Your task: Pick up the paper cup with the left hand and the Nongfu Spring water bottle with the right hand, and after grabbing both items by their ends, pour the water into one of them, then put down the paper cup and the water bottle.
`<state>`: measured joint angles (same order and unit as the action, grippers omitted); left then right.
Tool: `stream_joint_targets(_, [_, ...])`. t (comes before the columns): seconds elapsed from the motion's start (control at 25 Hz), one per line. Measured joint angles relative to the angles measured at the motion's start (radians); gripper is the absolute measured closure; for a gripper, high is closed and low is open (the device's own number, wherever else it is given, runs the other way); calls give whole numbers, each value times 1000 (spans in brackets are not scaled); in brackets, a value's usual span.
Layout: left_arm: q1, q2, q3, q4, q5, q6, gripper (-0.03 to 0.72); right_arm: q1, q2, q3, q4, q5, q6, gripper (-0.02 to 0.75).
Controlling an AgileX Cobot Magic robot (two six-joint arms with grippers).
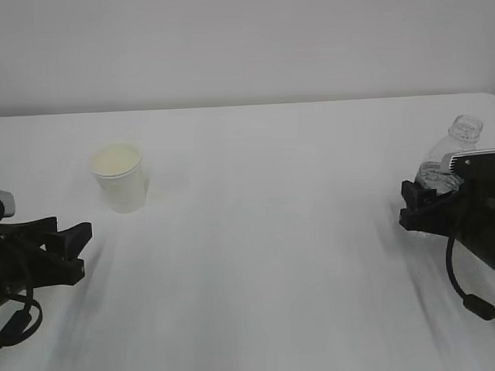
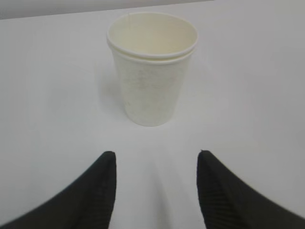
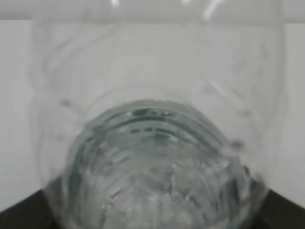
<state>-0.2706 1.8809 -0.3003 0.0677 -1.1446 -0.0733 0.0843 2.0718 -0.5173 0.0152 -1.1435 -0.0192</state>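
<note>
Worktop (image 1: 265,234): white, bare across the middle; its far edge met a pale wall, and its right far corner showed near the bottle.
Paper cup (image 1: 119,176): stood upright, left of centre, well back from the near edge, open room on all sides.
Left pincer (image 1: 71,250): released, jaws spread, short of the cup and not touching it; in the left wrist view the cup (image 2: 151,67) sat ahead of the gap between the two fingers (image 2: 102,186).
Water bottle (image 1: 451,158): clear, capless, by the right edge of the worktop.
Right pincer (image 1: 419,205): around the bottle's lower body (image 3: 157,157); the jaws were mostly hidden, so whether they gripped could not be told.
</note>
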Motion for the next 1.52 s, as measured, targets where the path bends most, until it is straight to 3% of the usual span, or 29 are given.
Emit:
stream_joint_targets(0.36, [0, 0, 0, 0, 0, 0, 301, 0, 0, 0, 0, -1, -15, 323])
stream_joint_targets(0.84, [0, 0, 0, 0, 0, 0, 301, 0, -48, 38, -15, 19, -90, 331])
stream_joint_targets(1.52, [0, 0, 0, 72, 0, 0, 301, 0, -389, 238, -49, 22, -98, 332])
